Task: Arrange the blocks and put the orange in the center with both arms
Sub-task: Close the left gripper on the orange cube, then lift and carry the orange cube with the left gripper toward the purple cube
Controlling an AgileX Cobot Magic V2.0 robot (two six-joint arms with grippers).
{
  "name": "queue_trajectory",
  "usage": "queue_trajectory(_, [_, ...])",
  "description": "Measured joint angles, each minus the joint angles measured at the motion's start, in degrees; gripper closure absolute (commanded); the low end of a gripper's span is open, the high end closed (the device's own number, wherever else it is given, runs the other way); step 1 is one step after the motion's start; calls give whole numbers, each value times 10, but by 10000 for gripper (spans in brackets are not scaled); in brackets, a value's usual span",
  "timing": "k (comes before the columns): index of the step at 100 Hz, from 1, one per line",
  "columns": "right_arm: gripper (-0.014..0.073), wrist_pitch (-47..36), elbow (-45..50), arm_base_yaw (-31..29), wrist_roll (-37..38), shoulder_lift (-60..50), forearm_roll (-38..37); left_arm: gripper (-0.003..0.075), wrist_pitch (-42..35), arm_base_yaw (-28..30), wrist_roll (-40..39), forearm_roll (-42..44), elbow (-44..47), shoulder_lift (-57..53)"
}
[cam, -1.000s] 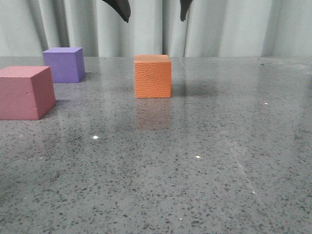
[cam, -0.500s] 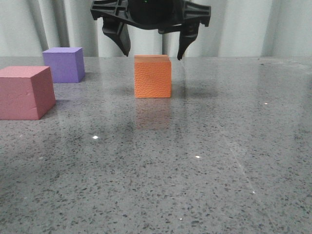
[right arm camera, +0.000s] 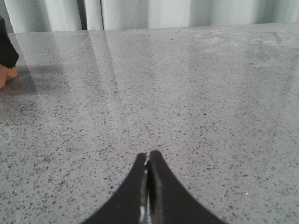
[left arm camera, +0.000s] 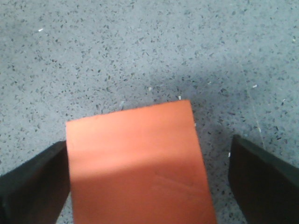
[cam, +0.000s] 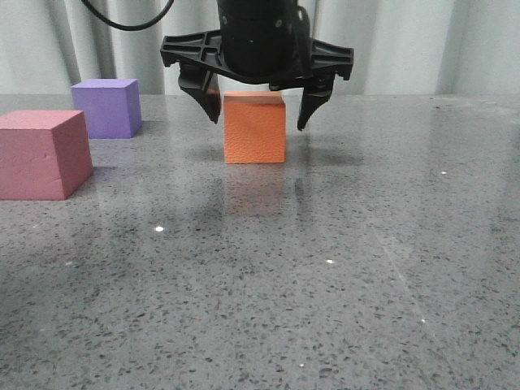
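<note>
Left claw spread around the orange cube, right claw pressed together over bare table.

I see my left black two-fingered gripper hanging over the orange foam cube with the pebbled face, one finger on each side; I can't tell whether either touches it. The cube sits on the grey speckled stone table, right of the purple foam cube and the nearer pink-red foam cube. My right gripper has its fingertips together, holding nothing.
</note>
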Motion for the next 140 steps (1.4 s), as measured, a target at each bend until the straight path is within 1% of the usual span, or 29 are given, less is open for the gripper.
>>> queue_trajectory(6, [654, 0, 0, 0, 0, 0, 0, 111, 1, 0, -1, 0, 0, 0])
queue_trajectory(16, [654, 0, 0, 0, 0, 0, 0, 190, 1, 0, -1, 0, 0, 0])
queue_trajectory(23, [654, 0, 0, 0, 0, 0, 1, 281, 2, 0, -2, 0, 0, 0])
queue_trajectory(28, [654, 0, 0, 0, 0, 0, 1, 365, 3, 0, -2, 0, 0, 0])
queue_trajectory(35, [654, 0, 0, 0, 0, 0, 1, 463, 3, 0, -2, 0, 0, 0])
queue_trajectory(44, [654, 0, 0, 0, 0, 0, 1, 548, 3, 0, -2, 2, 0, 0])
queue_trajectory(50, [654, 0, 0, 0, 0, 0, 1, 561, 3, 0, 3, 2, 0, 0])
queue_trajectory(69, [654, 0, 0, 0, 0, 0, 1, 561, 3, 0, 25, 10, 0, -17])
queue_trajectory(92, [654, 0, 0, 0, 0, 0, 1, 561, 13, 0, 44, 63, 0, -89])
queue_trajectory(107, [654, 0, 0, 0, 0, 0, 1, 561, 12, 23, 64, 70, 5, -131])
queue_trajectory(116, [654, 0, 0, 0, 0, 0, 1, 561, 12, 48, 70, 71, 31, -157])
queue_trajectory(126, [654, 0, 0, 0, 0, 0, 1, 561, 8, 77, 72, 71, 81, -188])
queue_trajectory(140, [654, 0, 0, 0, 0, 0, 1, 561, -29, 122, 73, 62, 170, -233])
